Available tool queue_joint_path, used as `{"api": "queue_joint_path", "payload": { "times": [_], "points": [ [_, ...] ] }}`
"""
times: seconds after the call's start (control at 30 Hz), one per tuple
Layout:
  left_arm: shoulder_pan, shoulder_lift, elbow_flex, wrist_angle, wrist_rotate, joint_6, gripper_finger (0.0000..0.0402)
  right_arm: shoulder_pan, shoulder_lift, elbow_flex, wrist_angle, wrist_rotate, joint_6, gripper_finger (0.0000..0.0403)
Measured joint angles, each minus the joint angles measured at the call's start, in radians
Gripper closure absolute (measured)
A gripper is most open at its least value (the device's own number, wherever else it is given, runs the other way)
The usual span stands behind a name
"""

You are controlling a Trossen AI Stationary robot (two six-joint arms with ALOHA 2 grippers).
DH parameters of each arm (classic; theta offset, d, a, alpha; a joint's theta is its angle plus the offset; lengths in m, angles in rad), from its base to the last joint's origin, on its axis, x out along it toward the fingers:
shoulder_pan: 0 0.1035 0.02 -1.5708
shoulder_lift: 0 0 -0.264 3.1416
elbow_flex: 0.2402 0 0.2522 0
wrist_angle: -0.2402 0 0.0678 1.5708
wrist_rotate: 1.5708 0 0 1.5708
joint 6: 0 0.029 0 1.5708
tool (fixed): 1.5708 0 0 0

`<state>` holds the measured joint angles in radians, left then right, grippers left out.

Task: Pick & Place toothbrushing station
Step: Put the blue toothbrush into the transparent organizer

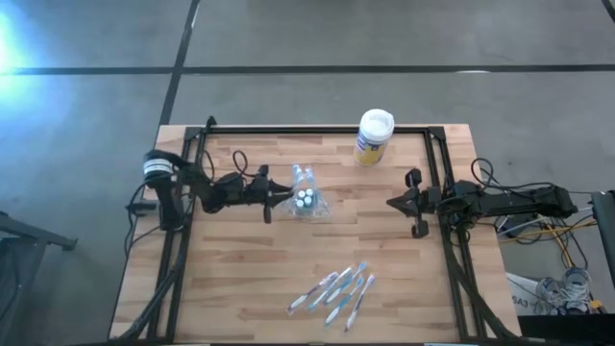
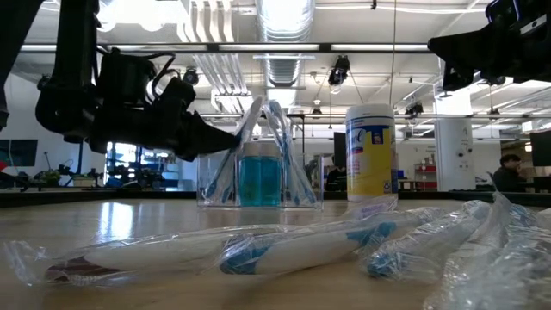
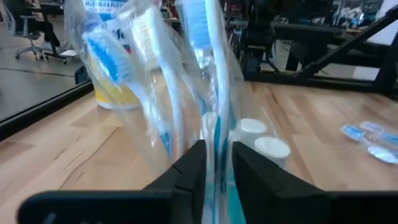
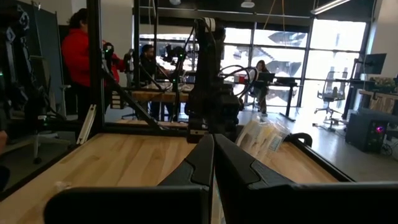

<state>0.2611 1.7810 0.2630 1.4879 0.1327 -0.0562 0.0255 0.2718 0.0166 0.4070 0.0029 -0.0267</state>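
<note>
The left gripper [image 1: 285, 197] sits at the left side of the toothbrushing station [image 1: 306, 200], the small clear holder standing a little left of the middle of the wooden bench [image 1: 240, 279]. In the left wrist view its two dark fingers [image 3: 189, 165] stand slightly apart, with the handle of a wrapped toothbrush [image 3: 211, 93] running up through the narrow gap between them; whether the pads press on it or only flank it cannot be told. That brush and at least one more wrapped brush [image 3: 134, 68] lean upright in the holder, and the round white tops of small tubes [image 3: 272, 147] show inside it: four tops in the high view, two of them clear in the left wrist view. Toward the front edge of the bench lies a loose cluster of wrapped toothbrushes [image 1: 334, 288], about five, side by side and well apart from the holder. One white-lidded canister [image 1: 373, 136] with a yellow and blue label stands near the far edge of the bench. The right gripper [image 1: 396, 204] waits at the right side of the bench, well apart from all of these, its fingers [image 4: 199, 163] pressed together and holding nothing. People show in the room beyond, one in a red top [image 4: 76, 53].
</note>
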Motion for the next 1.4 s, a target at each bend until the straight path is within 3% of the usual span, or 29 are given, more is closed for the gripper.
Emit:
{"api": "queue_joint_path", "payload": {
  "times": [0.33, 0.6, 0.8, 1.0, 1.2, 1.4],
  "points": [
    [-0.001, -0.04, 0.0, -0.004, 0.008, -0.032, 0.0253, 0.0, 0.0, 0.0, 0.0, 0.0, 0.0, 0.0394],
    [-0.001, -0.138, 0.0, -0.065, 0.007, -0.03, 0.0228, 0.0, 0.0, 0.0, 0.0, 0.0, 0.0, 0.0394],
    [-0.002, -0.316, 0.032, -0.323, 0.007, 0.006, 0.0227, 0.0, 0.0, 0.0, 0.0, 0.0, 0.0, 0.0394],
    [-0.049, -0.463, 0.161, -0.764, -0.041, 0.076, 0.0229, 0.0, 0.0, 0.0, 0.001, 0.0, 0.0, 0.0394],
    [-0.123, -0.466, 0.346, -1.141, -0.244, 0.085, 0.0227, 0.0, 0.0, 0.0, 0.001, 0.0, 0.001, 0.0394],
    [-0.167, -0.42, 0.435, -1.237, -0.351, 0.066, 0.0227, 0.0, 0.001, 0.0, 0.002, 0.0, 0.004, 0.0394]
  ]
}}
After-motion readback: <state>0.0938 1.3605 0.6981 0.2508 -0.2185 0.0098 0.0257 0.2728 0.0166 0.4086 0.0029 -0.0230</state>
